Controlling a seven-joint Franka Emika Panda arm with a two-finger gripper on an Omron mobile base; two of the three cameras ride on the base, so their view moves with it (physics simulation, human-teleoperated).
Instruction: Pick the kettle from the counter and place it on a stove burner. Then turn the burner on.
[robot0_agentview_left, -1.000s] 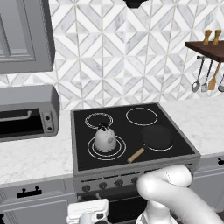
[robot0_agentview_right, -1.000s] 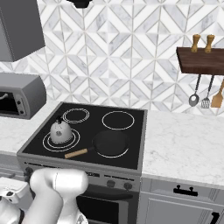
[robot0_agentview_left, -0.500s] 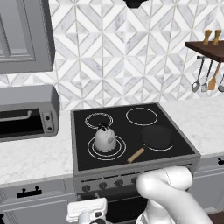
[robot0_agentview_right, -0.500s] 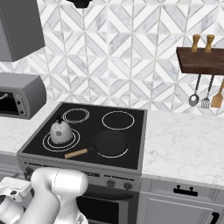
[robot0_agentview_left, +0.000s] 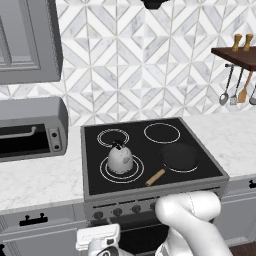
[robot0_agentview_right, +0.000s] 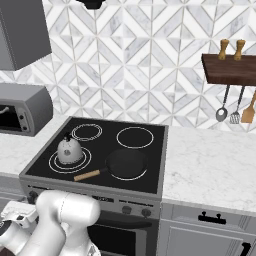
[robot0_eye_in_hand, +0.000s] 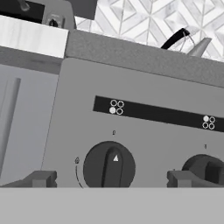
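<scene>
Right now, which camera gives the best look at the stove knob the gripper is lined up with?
The hand view: the knob sits close up between the open fingertips. In the left base view the knobs are tiny dark dots; in the right base view the arm partly covers them.

The bench (robot0_agentview_left: 45, 180), a white marble-look slab, is running to both sides of the black glass cooktop (robot0_agentview_left: 150, 150). A grey toaster oven (robot0_agentview_left: 30, 127) is sitting on the bench just left of the cooktop. The kettle (robot0_agentview_left: 120, 159) is standing on the cooktop's big double ring (robot0_agentview_left: 106, 170), at its front left. A black frying pan (robot0_agentview_left: 178, 157) is resting on the cooktop's front right.
</scene>
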